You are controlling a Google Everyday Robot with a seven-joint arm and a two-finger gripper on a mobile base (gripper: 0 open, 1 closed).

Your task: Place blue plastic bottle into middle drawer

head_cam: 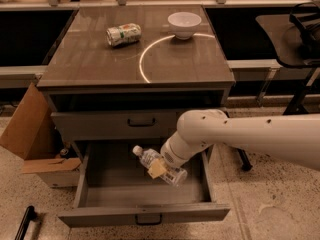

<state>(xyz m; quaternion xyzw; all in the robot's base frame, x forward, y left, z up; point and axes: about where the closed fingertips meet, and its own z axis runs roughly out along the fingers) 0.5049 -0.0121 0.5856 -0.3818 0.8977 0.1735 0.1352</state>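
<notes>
The blue plastic bottle (159,167), clear with a white cap and a white-and-blue label, lies tilted with its cap to the upper left, low inside the open middle drawer (145,213). My gripper (161,165) is at the end of the white arm that reaches in from the right. It is shut on the bottle around its middle. A yellowish fingertip (156,170) shows against the label. I cannot tell whether the bottle touches the drawer floor.
A closed grey drawer front (115,124) sits above the open one. On the cabinet top stand a crushed green-white can (123,34) and a white bowl (184,24). A cardboard box (30,134) stands at the left. A dark chair (305,34) is at the right.
</notes>
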